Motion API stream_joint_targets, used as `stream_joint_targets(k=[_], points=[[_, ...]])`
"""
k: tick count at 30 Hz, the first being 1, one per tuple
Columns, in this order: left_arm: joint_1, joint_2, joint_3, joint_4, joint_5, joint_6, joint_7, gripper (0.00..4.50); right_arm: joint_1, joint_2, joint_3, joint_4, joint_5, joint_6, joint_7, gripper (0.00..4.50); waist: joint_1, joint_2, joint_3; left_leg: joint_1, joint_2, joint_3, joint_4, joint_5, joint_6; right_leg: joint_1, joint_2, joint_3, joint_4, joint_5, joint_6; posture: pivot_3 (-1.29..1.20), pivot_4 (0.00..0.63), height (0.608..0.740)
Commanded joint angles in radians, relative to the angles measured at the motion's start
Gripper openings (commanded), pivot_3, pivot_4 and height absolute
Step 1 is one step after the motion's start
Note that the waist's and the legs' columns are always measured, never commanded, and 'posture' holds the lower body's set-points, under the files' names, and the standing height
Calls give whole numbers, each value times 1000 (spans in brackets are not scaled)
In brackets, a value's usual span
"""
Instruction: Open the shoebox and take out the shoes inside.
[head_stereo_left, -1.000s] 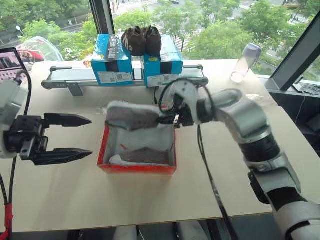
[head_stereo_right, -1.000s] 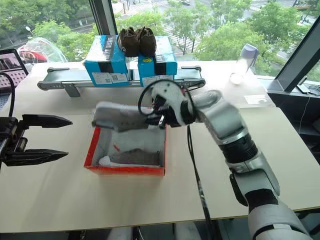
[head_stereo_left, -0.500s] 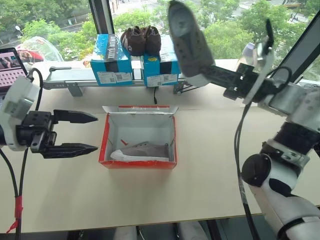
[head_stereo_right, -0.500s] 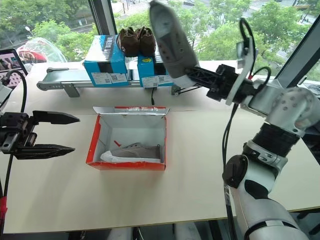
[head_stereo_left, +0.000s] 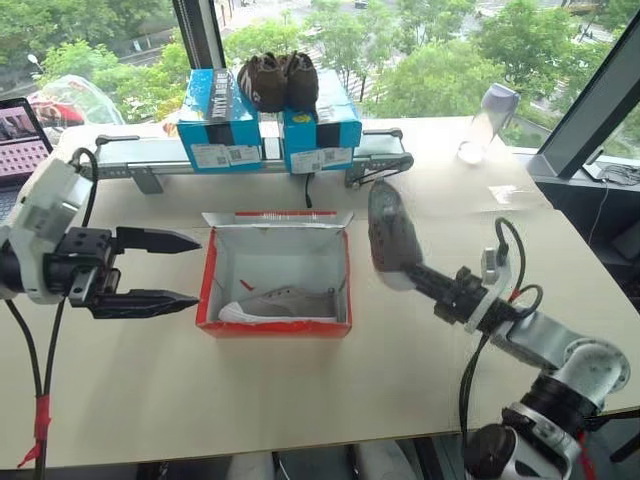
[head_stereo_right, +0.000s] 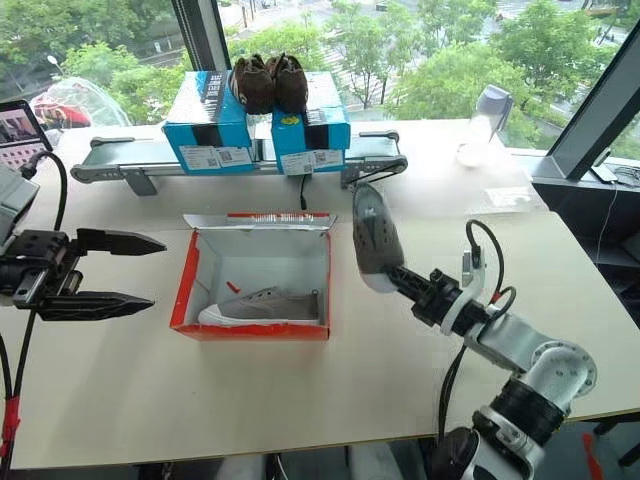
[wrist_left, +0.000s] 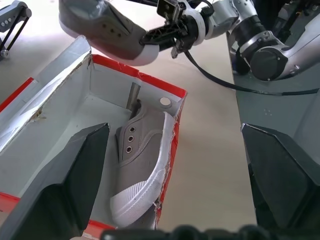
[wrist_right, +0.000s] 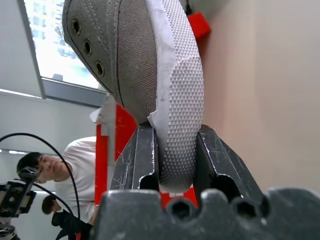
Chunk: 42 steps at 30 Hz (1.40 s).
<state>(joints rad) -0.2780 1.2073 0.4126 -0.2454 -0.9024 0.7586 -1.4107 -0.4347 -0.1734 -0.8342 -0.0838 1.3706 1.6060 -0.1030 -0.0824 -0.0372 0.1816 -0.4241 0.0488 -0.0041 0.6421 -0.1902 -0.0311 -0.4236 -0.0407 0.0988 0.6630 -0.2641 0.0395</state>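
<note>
I see my right tool clamped on one grey shoe held above the surface just right of the open shoebox, the other shoe inside, my left tool open beside it.

right gripper clamps one shoe | other shoe in shoebox

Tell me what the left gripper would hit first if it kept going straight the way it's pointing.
Most likely the left wall of the red shoebox. The left gripper points at it, open, beside the box; depth is hard to judge, so it might pass just over the rim.
</note>
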Motion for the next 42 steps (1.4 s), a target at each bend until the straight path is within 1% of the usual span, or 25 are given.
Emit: stream_joint_targets(k=[1,7,8,9,11,12,16,17,18,19,23,26,30,33,35,36,37,42], points=[[-4,5,25,-14,-5,-6,-4,4500,64,-73,81,-7,226,-57,-138,1696,0,0,0,0,0,0,0,0,0,0,0,0,0,0,0,0,150,740],[2,5,30,-19,-11,1,0,4500,151,-245,268,12,511,-272,-305,3738,-2,0,0,0,0,0,0,0,0,0,0,1,-1,-1,1,0,150,740],[1,4,30,-20,-12,2,2,4500,155,-281,287,15,533,-298,-312,4128,-3,0,0,0,0,0,0,0,0,0,0,1,0,-1,1,0,150,740],[1,4,30,-20,-12,3,3,4500,161,-311,307,15,555,-323,-317,4409,-3,0,0,0,0,0,0,0,0,0,0,1,0,-1,1,0,150,740],[-1,3,28,-19,-12,2,3,4500,155,-385,331,23,573,-353,-299,4409,-2,0,0,0,0,0,0,0,0,0,0,1,0,-1,1,0,150,740],[-1,4,28,-19,-11,2,3,4500,141,-441,337,27,550,-345,-265,4409,-2,0,0,0,0,0,0,0,0,0,0,1,-1,-1,1,0,150,740],[-8,9,24,-11,-8,1,0,4500,89,-654,384,16,390,-285,-57,4409,3,0,0,0,0,1,0,0,0,0,0,2,-2,-1,2,0,150,740],[-8,11,25,-9,-7,0,-2,4500,76,-723,415,-39,305,-275,58,4409,5,0,0,0,0,1,0,0,0,0,0,2,-2,-1,2,0,150,740],[-7,13,26,-8,-6,0,-5,4500,60,-776,440,-82,253,-263,153,4409,8,0,0,0,0,1,0,0,0,0,0,2,-2,-1,2,0,150,740],[-6,14,28,-8,-6,1,-7,4500,41,-814,459,-105,226,-253,231,4409,10,0,0,0,0,1,0,0,0,0,0,2,-2,-1,2,0,150,740],[-7,26,32,-3,-1,1,-16,4500,-125,-957,644,-207,-16,-335,549,4409,10,1,0,1,2,2,0,0,0,0,2,2,-2,-1,1,0,150,740],[-1,30,43,-8,-2,5,-17,4500,-288,-945,769,-230,-134,-392,712,4409,12,1,0,1,2,2,0,0,0,-1,2,2,-3,-1,1,0,150,740],[4,31,48,-13,-3,9,-16,4500,-458,-822,920,-244,-271,-488,890,4409,14,1,0,-1,2,2,0,0,0,-2,1,1,-4,-1,1,0,150,740],[3,32,47,-12,0,6,-13,4500,-521,-766,1020,-232,-373,-541,1006,4409,15,1,0,-2,2,1,0,0,0,-3,1,1,-4,0,0,0,150,740],[6,34,59,-21,-5,13,-9,4500,-563,-721,1130,-186,-506,-626,1097,4409,17,0,0,-3,2,1,0,0,0,-3,1,1,-3,0,0,0,150,740],[11,35,66,-26,-7,16,-7,4500,-582,-706,1197,-157,-596,-682,1132,4409,17,0,0,-3,2,1,1,0,0,-3,1,0,-3,0,-1,0,150,740],[14,35,71,-30,-8,18,-6,4500,-594,-693,1238,-132,-652,-712,1158,4409,19,0,0,-3,2,1,1,0,0,-3,1,0,-3,0,-1,0,150,740],[45,27,108,-58,-16,35,5,4500,-649,-626,1377,34,-872,-854,1303,4409,18,0,1,-2,1,1,1,0,0,-3,1,0,-2,0,-1,0,150,740]])
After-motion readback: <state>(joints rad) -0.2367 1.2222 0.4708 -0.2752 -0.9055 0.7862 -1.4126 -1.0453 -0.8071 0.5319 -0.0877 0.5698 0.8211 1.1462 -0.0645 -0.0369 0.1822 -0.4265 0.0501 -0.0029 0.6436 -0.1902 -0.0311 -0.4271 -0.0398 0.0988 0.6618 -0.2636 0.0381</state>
